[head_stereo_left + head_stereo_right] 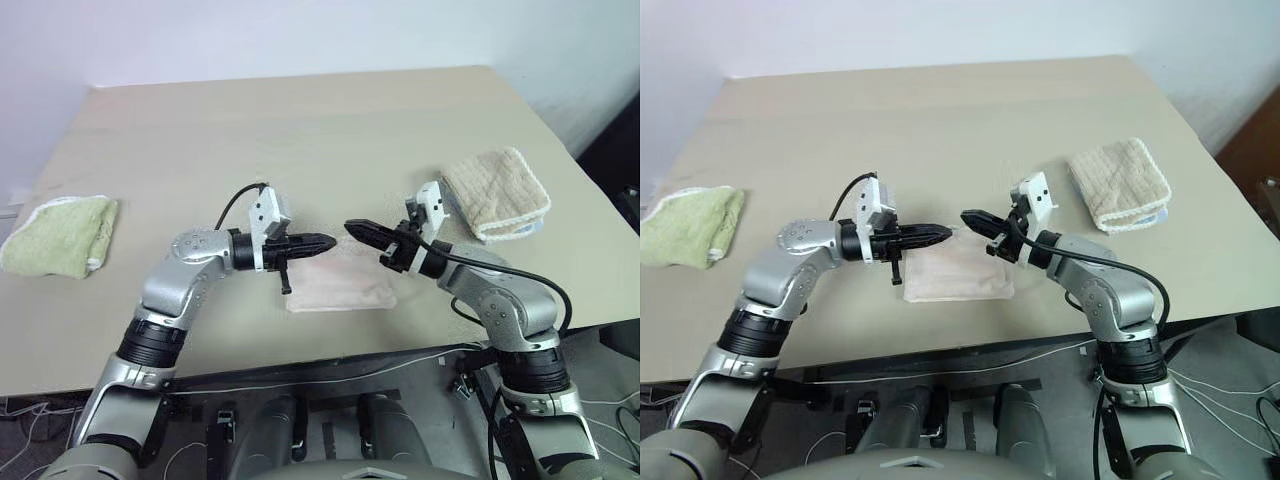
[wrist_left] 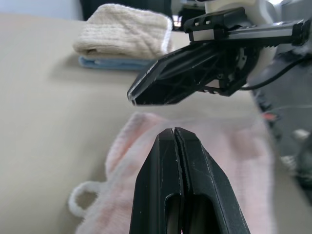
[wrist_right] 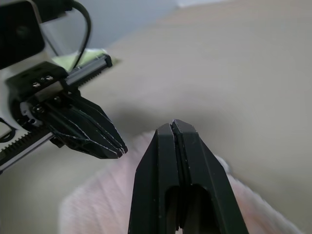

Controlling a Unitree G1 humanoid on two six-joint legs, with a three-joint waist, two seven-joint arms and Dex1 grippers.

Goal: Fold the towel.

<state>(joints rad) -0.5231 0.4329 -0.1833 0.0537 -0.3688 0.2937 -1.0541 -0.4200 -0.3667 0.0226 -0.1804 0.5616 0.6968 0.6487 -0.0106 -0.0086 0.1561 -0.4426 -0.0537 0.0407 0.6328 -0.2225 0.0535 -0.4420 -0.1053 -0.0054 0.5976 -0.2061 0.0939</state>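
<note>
The towel (image 1: 340,285) is pale pink and lies folded into a small rectangle near the front edge of the table, with a small white loop (image 2: 80,200) at one corner. Just above it, my left gripper (image 1: 328,241) and my right gripper (image 1: 352,228) point at each other, their tips a short gap apart. Both are shut with nothing between the fingers. The left wrist view shows my left gripper (image 2: 174,132) over the pink cloth, facing the right gripper's tip. The right wrist view shows my right gripper (image 3: 173,125) above the towel (image 3: 97,204).
A folded light green towel (image 1: 60,235) lies at the table's left edge. A folded beige waffle towel (image 1: 497,190) sits at the right on something blue (image 2: 112,62). The tan table (image 1: 300,130) stretches away behind the grippers.
</note>
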